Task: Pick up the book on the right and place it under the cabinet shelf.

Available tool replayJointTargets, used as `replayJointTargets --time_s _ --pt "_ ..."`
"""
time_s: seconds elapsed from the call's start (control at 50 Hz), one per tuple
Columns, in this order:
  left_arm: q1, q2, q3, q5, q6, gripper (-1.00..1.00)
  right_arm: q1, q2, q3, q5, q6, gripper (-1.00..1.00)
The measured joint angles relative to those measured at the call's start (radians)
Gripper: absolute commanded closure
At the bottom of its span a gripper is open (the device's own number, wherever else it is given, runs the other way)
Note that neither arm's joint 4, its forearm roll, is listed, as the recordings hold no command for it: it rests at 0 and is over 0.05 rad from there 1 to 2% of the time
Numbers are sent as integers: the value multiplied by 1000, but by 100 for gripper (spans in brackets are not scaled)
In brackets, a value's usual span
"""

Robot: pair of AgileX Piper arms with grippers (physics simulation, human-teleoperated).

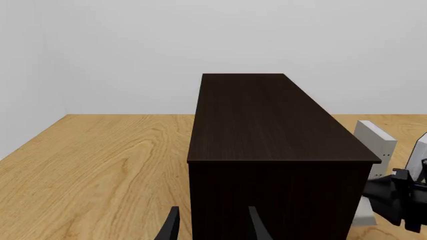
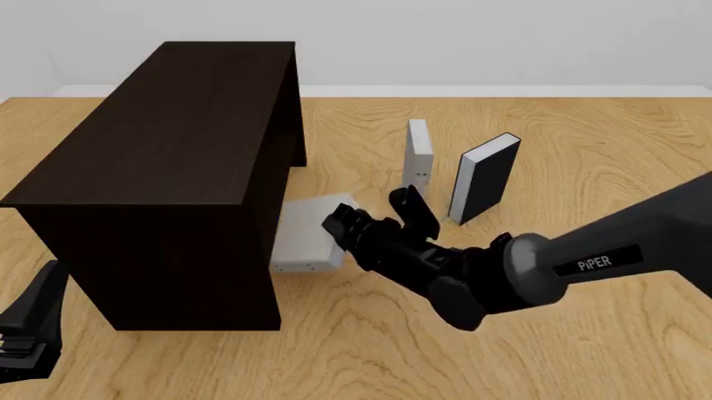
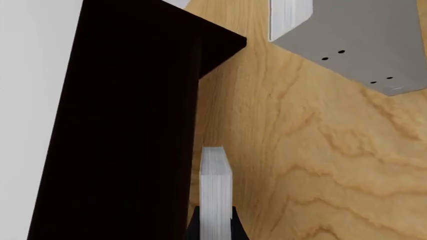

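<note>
Left wrist view: left claw (image 1: pixel 212 225) open, empty, facing the cabinet shelf (image 1: pixel 280 150); an upright grey book (image 1: pixel 375 145) stands beyond. Front view: right claw (image 2: pixel 373 217) clamped on the book (image 2: pixel 309 237), lying flat, partly under the shelf at its open side; black book (image 2: pixel 485 177) stands well clear. Arm reads "PiPER" (only legible text). Right wrist view: fingers (image 3: pixel 237 227) pinch the page edge. Judgement: stiff, light hardcover with a smooth cover, so grip across the thickness.
</note>
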Motion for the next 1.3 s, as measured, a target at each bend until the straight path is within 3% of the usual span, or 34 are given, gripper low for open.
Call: replayJointTargets --time_s 0.44,1.3 --pt "0 0 0 0 0 -100 18 67 -15 -67 21 100" --pt "0 0 0 0 0 -100 27 194 -195 -49 35 100"
